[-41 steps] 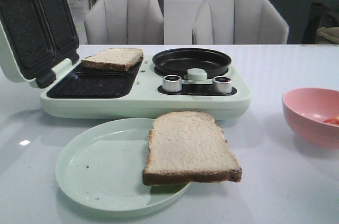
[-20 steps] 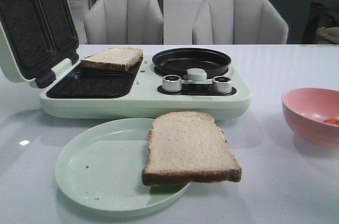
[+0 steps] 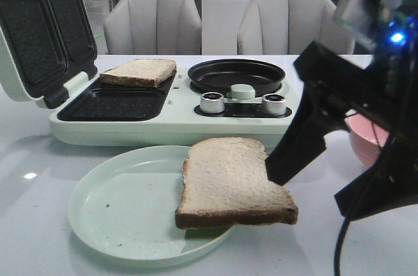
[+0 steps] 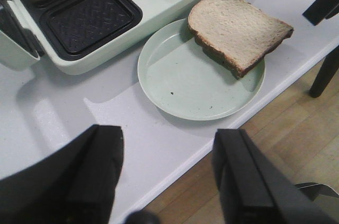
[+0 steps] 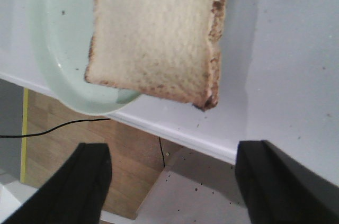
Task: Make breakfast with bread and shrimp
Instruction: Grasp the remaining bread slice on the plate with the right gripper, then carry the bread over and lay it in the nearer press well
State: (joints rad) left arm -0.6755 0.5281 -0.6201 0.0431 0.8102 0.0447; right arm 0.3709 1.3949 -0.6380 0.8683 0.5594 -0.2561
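bread (image 3: 232, 181) unmoved on plate (image 3: 124, 211), right arm (image 3: 353, 113) newly in view, both fingers spread wide, empty

One slice of bread (image 3: 230, 181) lies flat on the right side of the round, pale green plate (image 3: 124, 214). It is soft and light beige with a dark brown crust. Its near right corner sticks out past the plate's rim, over the white table (image 3: 78, 260). The other slice of bread (image 3: 139, 72) is the same kind. It lies in the back toasting tray of the green sandwich maker (image 3: 176, 129), tipped up a little on the tray's edge. No shrimp can be seen here.
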